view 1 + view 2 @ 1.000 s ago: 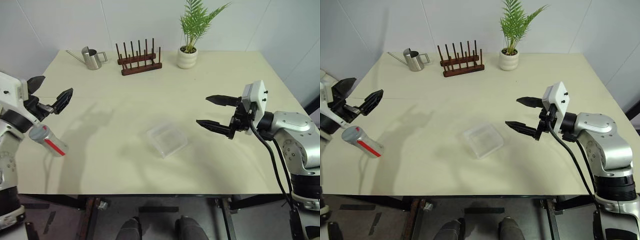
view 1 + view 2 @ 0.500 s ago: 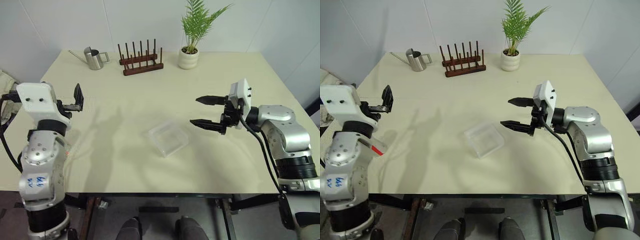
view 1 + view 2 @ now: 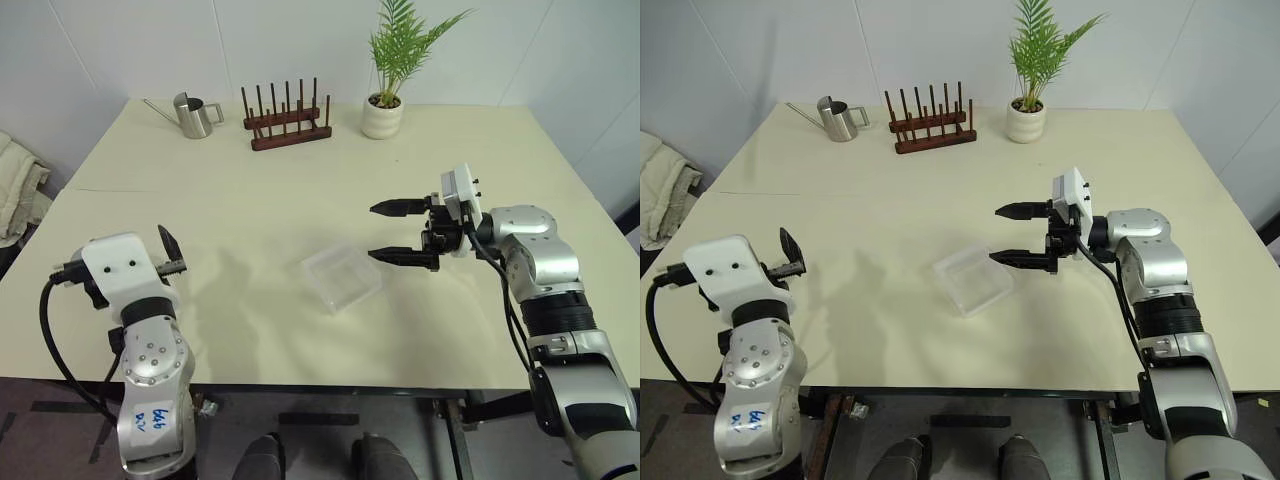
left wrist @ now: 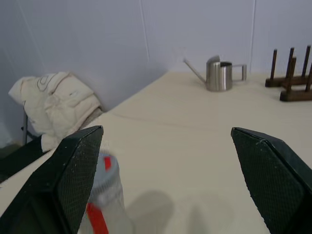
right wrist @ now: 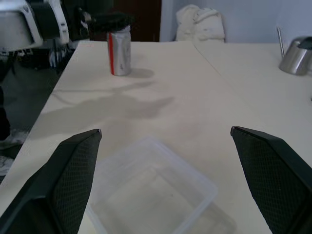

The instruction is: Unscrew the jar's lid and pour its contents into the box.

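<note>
Over the pale table (image 3: 300, 200), both of the robot's grippers stand with their black fingers spread wide and nothing between them. Near the table's left edge, toward the front left corner, the left gripper (image 4: 168, 180) points along the surface with its fingers far apart; the jar (image 5: 119, 50), silvery-grey with a red label down its side, stands upright on the table just ahead of it, close beside one fingertip (image 4: 80, 161) and, as far as the left wrist view shows, not clamped by it. A grey lid (image 5: 118, 30) sits on top of the jar. Whether that finger touches the jar cannot be told.

Right of the table's middle, the right gripper (image 3: 392, 232) reaches in level from the right side, its two fingers (image 3: 388, 209) held well apart and empty. Its fingertips hang just beside the right edge of the box (image 3: 341, 279), a shallow clear plastic tray lying open and askew near the middle of the table, closer to the front edge. From the right wrist view the box lies between and below the two fingers, with the jar well beyond it toward the left edge.

Along the back edge stand a steel watering can (image 3: 200, 115) toward the left, a brown wooden peg rack (image 3: 287, 122) beside it and a white plant pot (image 3: 382, 117) with a green fern. A cream cloth bundle (image 3: 18, 200) lies off the table's left side.
</note>
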Available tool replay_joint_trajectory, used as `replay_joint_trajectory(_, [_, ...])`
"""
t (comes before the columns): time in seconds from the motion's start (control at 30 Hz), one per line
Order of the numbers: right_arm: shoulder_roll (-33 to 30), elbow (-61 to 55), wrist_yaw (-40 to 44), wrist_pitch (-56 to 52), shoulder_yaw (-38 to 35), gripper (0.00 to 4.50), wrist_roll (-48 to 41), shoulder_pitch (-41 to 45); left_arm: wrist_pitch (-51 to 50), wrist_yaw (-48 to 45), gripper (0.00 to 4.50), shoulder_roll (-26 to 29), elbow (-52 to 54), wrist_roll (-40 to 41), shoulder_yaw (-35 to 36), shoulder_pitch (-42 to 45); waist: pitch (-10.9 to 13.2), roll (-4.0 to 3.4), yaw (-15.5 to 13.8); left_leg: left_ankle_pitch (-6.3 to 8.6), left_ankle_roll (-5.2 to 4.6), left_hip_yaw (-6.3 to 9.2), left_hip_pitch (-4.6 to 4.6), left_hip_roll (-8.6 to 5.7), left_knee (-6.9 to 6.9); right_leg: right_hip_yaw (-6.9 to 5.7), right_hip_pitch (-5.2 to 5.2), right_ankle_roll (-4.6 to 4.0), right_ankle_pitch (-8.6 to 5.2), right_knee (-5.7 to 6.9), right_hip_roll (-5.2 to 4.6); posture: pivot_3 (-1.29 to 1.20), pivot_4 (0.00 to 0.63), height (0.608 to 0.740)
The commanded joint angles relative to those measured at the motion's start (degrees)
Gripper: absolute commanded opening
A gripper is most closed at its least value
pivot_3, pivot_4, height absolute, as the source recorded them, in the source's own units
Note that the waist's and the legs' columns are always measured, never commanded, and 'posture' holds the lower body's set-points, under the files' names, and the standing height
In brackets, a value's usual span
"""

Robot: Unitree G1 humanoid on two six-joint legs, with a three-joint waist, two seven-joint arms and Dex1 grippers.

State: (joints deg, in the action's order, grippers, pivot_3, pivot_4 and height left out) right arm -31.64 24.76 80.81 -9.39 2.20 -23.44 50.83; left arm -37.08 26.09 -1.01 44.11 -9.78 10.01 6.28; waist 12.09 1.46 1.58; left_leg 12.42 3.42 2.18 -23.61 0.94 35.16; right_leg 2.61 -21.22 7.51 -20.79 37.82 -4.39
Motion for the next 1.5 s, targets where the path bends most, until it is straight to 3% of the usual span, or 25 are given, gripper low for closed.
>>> replay_joint_trajectory(0.03, [0.69, 0.43, 0.48, 1.57, -0.57, 4.5, 0.25, 1.72, 1.38, 2.6, 4.47, -3.72, 2.75, -2.99, -0.65, -2.83, 0.0, 0.0, -0.01, 0.0, 0.0, 0.0, 0.02, 0.0, 0.0, 0.0, 0.01, 0.0, 0.0, -0.01, 0.0, 0.0, 0.15, 0.74])
replay_joint_trajectory(0.57, [2.28, 1.42, -0.53, 2.16, -0.75, 4.5, 2.07, 2.6, 4.82, 5.43, 4.47, -8.1, -5.75, -2.46, 0.45, -6.11, 0.0, 0.0, -0.04, 0.01, -0.02, 0.02, 0.01, 0.0, 0.0, -0.01, 0.06, -0.02, 0.08, -0.12, 0.02, 0.0, 0.15, 0.74])
replay_joint_trajectory(1.5, [3.64, 1.71, -3.54, 2.82, -0.72, 4.5, 3.36, 2.59, 12.64, 5.86, 4.47, -2.37, -21.63, 2.07, 10.48, 4.25, 0.0, 0.0, -0.04, 0.01, -0.01, 0.01, -0.01, 0.0, -0.01, -0.04, 0.05, 0.0, 0.09, -0.15, 0.01, 0.0, 0.15, 0.74])
